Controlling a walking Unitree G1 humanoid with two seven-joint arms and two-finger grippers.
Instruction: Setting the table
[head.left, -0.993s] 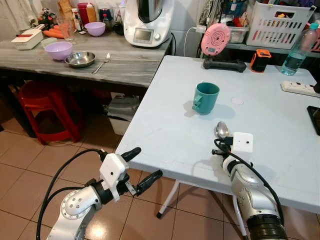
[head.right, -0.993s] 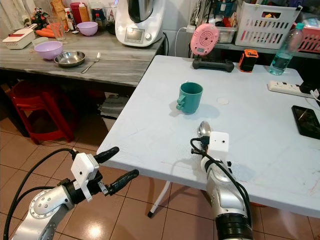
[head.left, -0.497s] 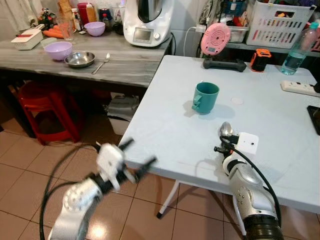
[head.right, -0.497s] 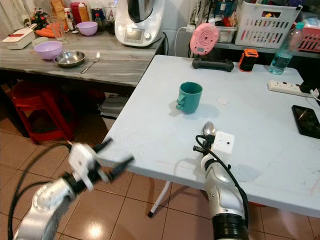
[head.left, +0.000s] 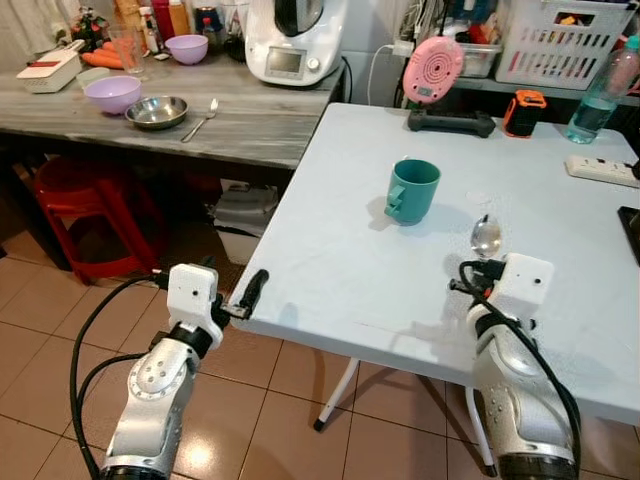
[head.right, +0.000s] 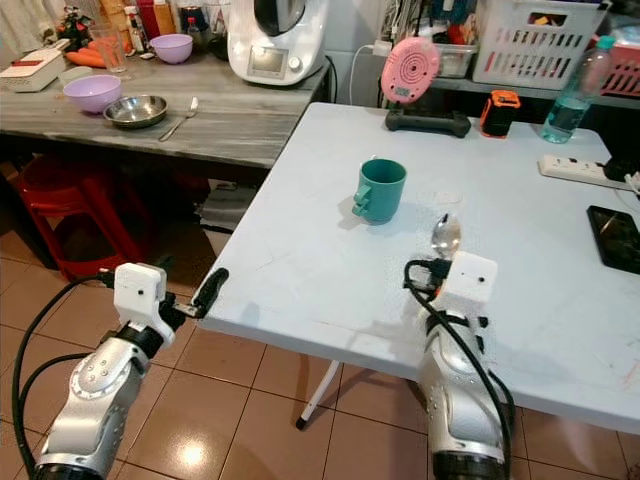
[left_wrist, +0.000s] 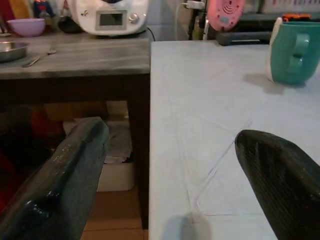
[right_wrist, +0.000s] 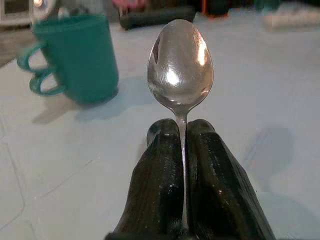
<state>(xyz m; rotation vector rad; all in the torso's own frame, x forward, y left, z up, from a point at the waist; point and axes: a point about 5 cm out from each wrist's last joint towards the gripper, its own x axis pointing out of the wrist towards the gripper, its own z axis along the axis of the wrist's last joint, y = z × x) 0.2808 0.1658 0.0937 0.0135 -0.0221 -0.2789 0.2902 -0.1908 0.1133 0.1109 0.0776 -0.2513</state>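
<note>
- Black fingers of my right claw (right_wrist: 182, 150) are pinching the spoon (right_wrist: 180, 70) by its handle, pressed together around it, bowl pointing straight ahead along the fingers.
- I'm holding it above the white tabletop (head.left: 330, 250), near the front edge.
- My left claw (head.left: 250, 295) is hanging spread and empty at the tabletop's near left corner, much farther from the job.
- I'm seeing the teal mug (head.left: 412, 190) ahead and left of the spoon's tip, apart from it; I'm judging the spoon should land beside it, long axis kept front-to-back.
</note>
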